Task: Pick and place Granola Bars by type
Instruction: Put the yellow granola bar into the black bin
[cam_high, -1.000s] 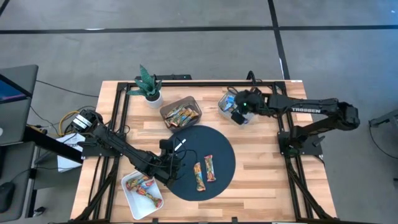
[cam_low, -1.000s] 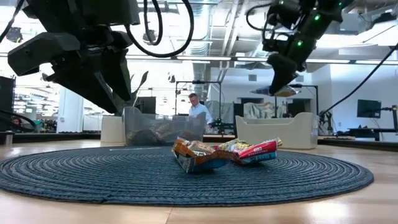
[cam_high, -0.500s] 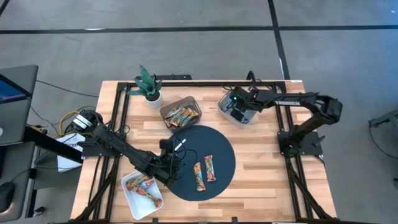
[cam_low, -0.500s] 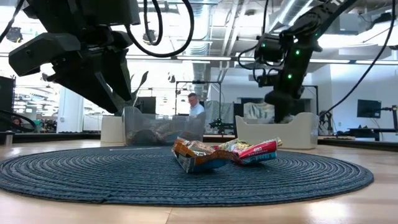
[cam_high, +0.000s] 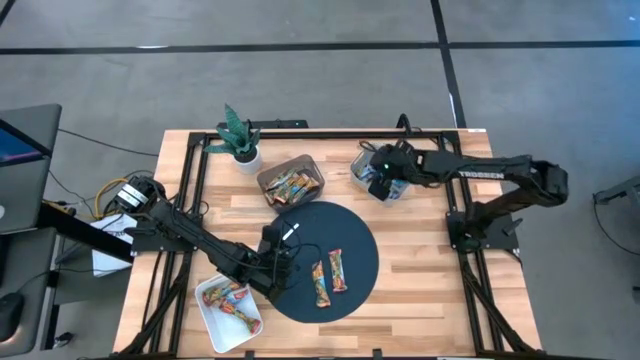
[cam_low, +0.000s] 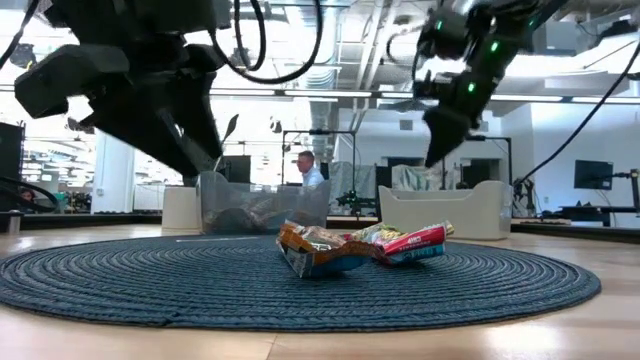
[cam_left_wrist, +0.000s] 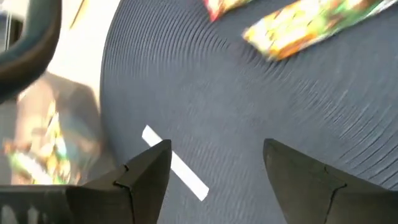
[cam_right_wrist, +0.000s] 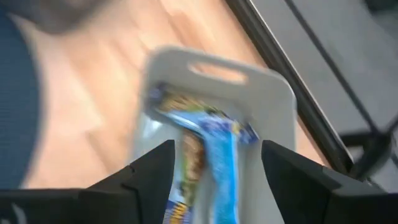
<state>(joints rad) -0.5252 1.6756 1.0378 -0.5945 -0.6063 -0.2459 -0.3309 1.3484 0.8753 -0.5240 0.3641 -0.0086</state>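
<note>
Two granola bars (cam_high: 330, 277) lie on the round, ribbed dark mat (cam_high: 355, 240), more fill three bins, and blue bars (cam_right_wrist: 214, 162) sit in the white bin (cam_right_wrist: 273, 106) under the right gripper (cam_high: 381, 181), open and empty like the left gripper (cam_high: 283, 240) over a white strip (cam_left_wrist: 175, 171).

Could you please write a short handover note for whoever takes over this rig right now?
Left gripper: open, empty, low over the round mat's left edge, by a small white strip.
Right gripper: open, empty, above the white bin at the table's back right.
Done: blue-and-white bars lie in that bin; multicoloured bars lie in the white tray at front left.
Left: two bars on the mat, plus more in the clear bin.
</note>
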